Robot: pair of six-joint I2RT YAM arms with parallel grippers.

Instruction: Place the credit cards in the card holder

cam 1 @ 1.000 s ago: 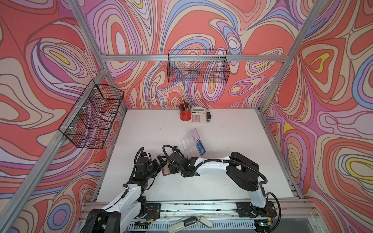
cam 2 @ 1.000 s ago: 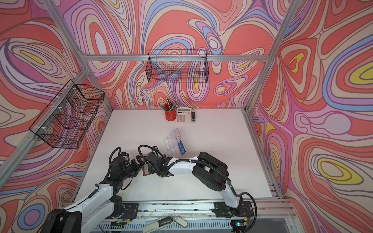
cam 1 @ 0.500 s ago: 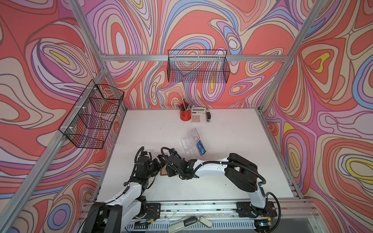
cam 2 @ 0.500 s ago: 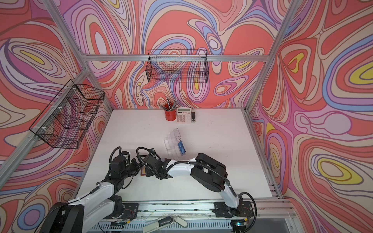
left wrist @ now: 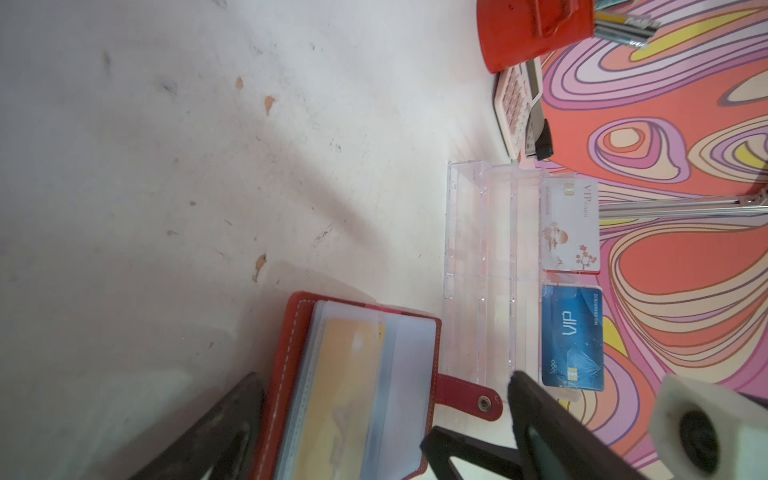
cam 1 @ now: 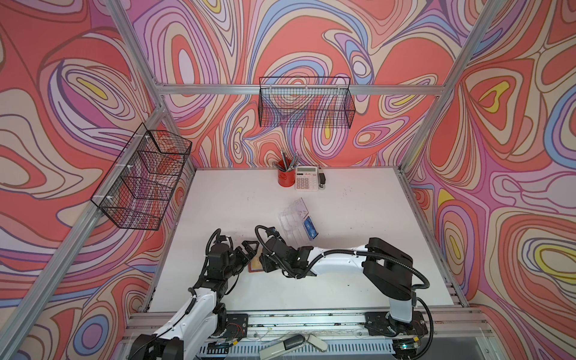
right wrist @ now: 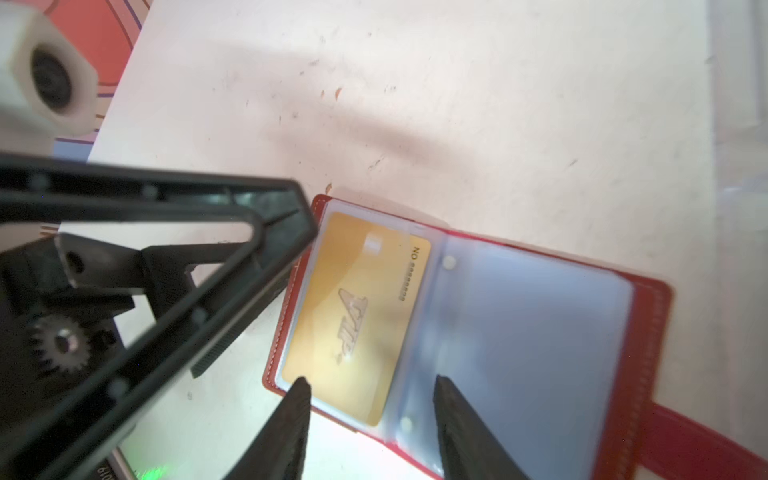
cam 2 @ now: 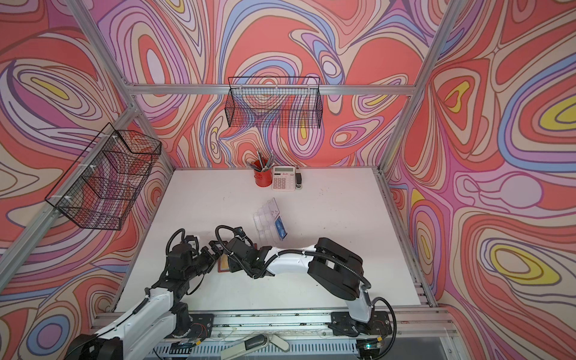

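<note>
Gold card (right wrist: 353, 316) in red wallet (right wrist: 656, 353), blue card (left wrist: 572, 338) in tray (left wrist: 478, 249)

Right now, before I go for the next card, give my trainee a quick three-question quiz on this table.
1. True or false: the red card holder is shut, with its strap snapped.
2. Which end effector hangs over the gold card?
3. The blue card sits: A) in the clear tray; B) in the red card holder; C) on the gold card.

Key: 1 false, it lies open; 2 the right end effector; 3 A.
</note>
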